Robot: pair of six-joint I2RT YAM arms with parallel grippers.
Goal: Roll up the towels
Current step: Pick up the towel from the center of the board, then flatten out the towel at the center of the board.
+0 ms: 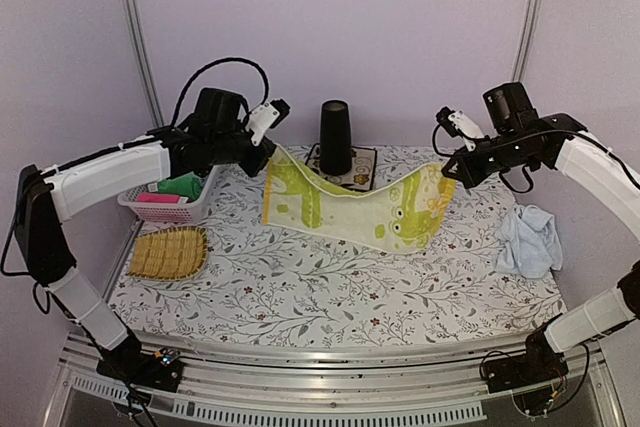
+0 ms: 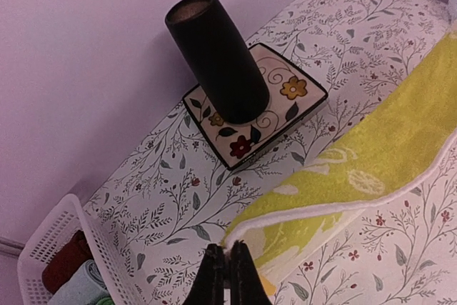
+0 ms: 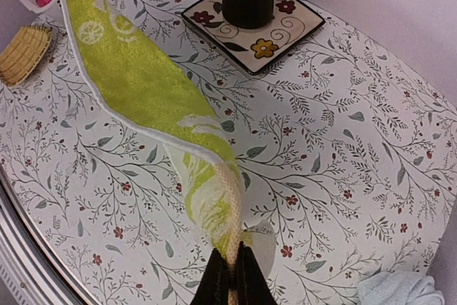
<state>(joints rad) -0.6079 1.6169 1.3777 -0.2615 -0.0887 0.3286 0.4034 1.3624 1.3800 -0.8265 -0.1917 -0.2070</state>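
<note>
Plain lilac walls (image 1: 380, 27), perhaps panels, behind a floral-covered table (image 1: 330, 297).

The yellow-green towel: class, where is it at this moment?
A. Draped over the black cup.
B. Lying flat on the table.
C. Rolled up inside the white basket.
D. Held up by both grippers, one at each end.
D: the left gripper and the right gripper each pinch an end of the yellow-green towel, which sags between them.

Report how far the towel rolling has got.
Done: nothing rolled yet. In hand: the yellow-green towel hangs stretched above the table, left jaws and right jaws each shut on an end. Left: lay it flat and roll it, then roll the light blue towel, lying crumpled at the table's right edge.
</note>
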